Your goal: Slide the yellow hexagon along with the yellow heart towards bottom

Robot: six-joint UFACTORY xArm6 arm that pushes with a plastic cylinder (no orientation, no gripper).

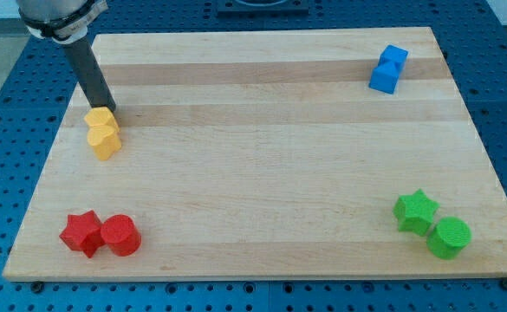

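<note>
Sitting with my tip (108, 111) touching the yellow plastic hexagon (100, 120) at 12 o'clock, yellow plastic heart (105, 141) touching below. It's a bare rod, pinching nothing, so push straight toward 6, slow and centred.

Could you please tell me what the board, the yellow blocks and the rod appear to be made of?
The board looks like pale unvarnished or lightly finished wood: lengthwise grain bands show. The yellow hexagon and yellow heart look like matte moulded or printed plastic, uniformly coloured without grain. The rod, with my tip at the hexagon's top-right edge, is dark and smooth; metal or plastic, I cannot tell.
</note>
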